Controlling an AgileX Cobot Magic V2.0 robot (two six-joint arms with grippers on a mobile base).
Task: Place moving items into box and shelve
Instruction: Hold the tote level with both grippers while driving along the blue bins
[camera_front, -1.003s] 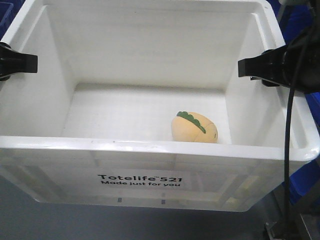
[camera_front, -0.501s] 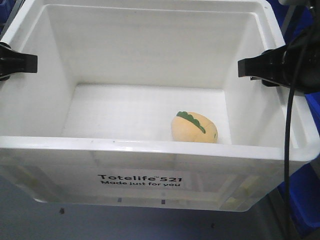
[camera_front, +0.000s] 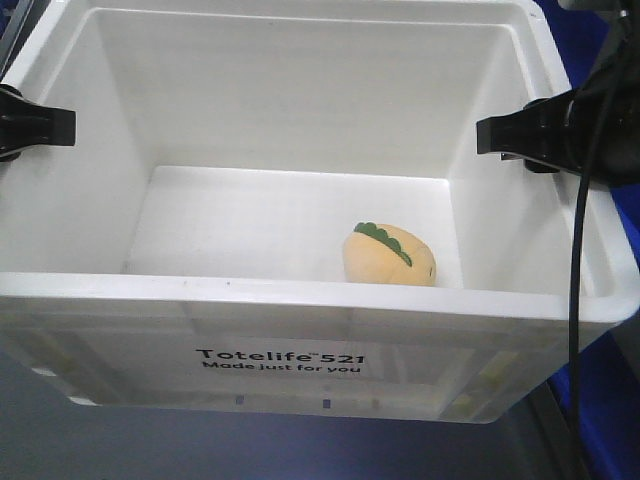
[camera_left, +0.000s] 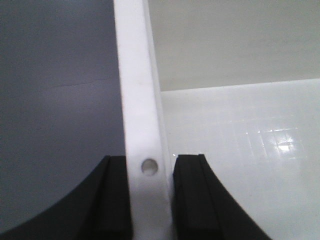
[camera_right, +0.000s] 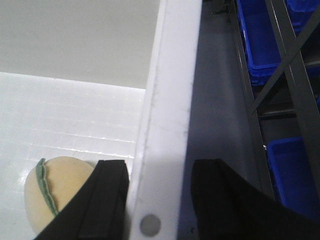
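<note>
Blue plastic bins (camera_right: 260, 35) sit on a grey metal shelf frame (camera_right: 290, 65) at 1 to 3 o'clock in the right wrist view. In the front view a dull grey surface (camera_front: 200, 450) shows below everything at 6 o'clock.

A large white rectangular plastic crate (camera_front: 300, 296) with a ribbed rim fills most of the front view. Its near wall carries the black print "Totelife 521 Made just for you".

A small rounded yellow-orange plush toy (camera_front: 390, 256) with a green scalloped leaf strip lies on the crate's floor. It sits at about 4 o'clock, close to the near wall and nearer the right wall than the left. The right wrist view shows it at 7 o'clock, just beside the inner finger.

The left gripper (camera_left: 150, 167) straddles the crate's left rim at 9 o'clock. Its jaws are narrowed onto the rim, one black finger (camera_left: 112, 200) outside and the other inside, both pressed against the white plastic.

The right gripper (camera_right: 157, 172) straddles the right rim at 3 o'clock in the same way. Its jaws are closed around the rim, with one finger inside the crate and one outside.

A black cable (camera_front: 576, 300) hangs down past the crate's right wall.
</note>
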